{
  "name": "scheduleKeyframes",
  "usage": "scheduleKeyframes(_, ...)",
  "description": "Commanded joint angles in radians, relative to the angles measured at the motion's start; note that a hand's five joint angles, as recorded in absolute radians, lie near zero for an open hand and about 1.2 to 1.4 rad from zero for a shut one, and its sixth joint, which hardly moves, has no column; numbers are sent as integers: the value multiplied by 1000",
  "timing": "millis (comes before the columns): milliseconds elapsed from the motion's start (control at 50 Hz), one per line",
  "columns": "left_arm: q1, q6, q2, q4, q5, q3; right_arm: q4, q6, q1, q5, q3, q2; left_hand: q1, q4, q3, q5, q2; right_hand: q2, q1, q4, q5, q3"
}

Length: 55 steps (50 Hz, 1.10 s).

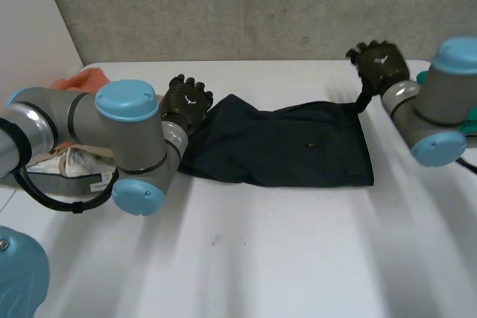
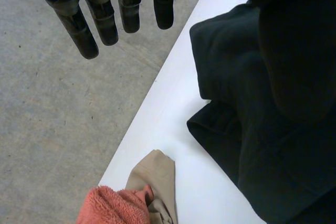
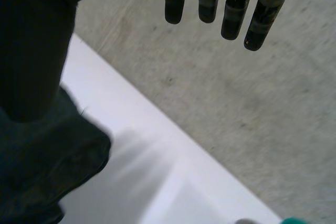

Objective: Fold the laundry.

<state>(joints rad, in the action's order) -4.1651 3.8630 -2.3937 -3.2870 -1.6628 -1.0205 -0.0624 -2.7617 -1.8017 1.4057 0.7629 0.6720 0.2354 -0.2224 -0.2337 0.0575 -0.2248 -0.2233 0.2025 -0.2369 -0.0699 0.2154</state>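
The left hand [image 1: 186,100] in the head view rests at the left end of the garment [image 1: 283,147], and the right hand [image 1: 378,61] is at its far right corner, where a dark strip goes from the hand down to the cloth. The garment lies flat on the table [image 1: 261,258] with its long axis running from one hand to the other, so each hand is nearest to its own end. A towel [image 1: 88,80] lies beyond the left hand, apart from the garment. In the left wrist view the left hand [image 2: 105,24] has its fingers straight and apart, pointing over the table edge [image 2: 168,124] toward the floor [image 2: 52,119], with nothing between them. The garment [image 2: 262,145] is beside the palm, on the thumb side, and the towel [image 2: 113,205] is near it but not touching. In the right wrist view the right hand [image 3: 231,17] also has straight, separated fingers that hold nothing, and the garment [image 3: 42,166] lies bunched on the thumb side. I judge that the next fold must go along the long axis, one end brought toward the other.
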Motion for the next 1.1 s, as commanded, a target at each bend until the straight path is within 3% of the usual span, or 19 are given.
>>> scheduleKeyframes(20, 26, -16, 93, -3, -31, -84, 67, 0, 12, -14, 228, 299, -42, 29, 41, -39, 32, 49, -28, 62, 70, -41)
scheduleKeyframes(120, 26, -89, 192, -26, -31, -160, 179, 16, 33, -65, 433, 461, -42, 29, 41, -39, 32, -134, 155, -121, -113, 142)
scheduleKeyframes(220, 19, -223, 278, -52, -14, -253, 257, 36, 64, -108, 594, 482, -42, 29, 41, -39, 32, -202, 223, -189, -181, 210)
scheduleKeyframes(400, 2, -404, 378, -131, 92, -407, -14, 50, 62, -145, 760, 373, -34, 21, 32, -30, 23, -217, 238, -203, -196, 225)
scheduleKeyframes(680, -6, -410, 416, -155, 107, -492, -134, 62, 61, -148, 667, 201, -31, 18, 29, -27, 20, -522, 543, -509, -501, 530)
scheduleKeyframes(720, -7, -412, 418, -155, 107, -500, -132, 73, 61, -146, 647, 182, -31, 18, 29, -27, 20, -721, 742, -707, -700, 729)
scheduleKeyframes(760, -7, -412, 418, -155, 107, -504, -136, 76, 61, -148, 641, 178, -31, 18, 29, -27, 20, -1119, 1140, -1105, -1098, 1127)
scheduleKeyframes(780, -7, -412, 419, -155, 107, -506, -136, 76, 64, -143, 641, 185, -31, 18, 29, -27, 20, -1172, 1193, -1159, -1151, 1180)
scheduleKeyframes(960, -9, -412, 464, -155, 106, -526, -116, 79, 82, -102, 743, 328, -31, 18, 29, -27, 20, -1173, 1194, -1159, -1152, 1181)
scheduleKeyframes(1100, -21, -412, 516, -155, 106, -556, -97, 233, 257, -105, 834, 434, -31, 18, 29, -27, 20, -1173, 1194, -1159, -1152, 1181)
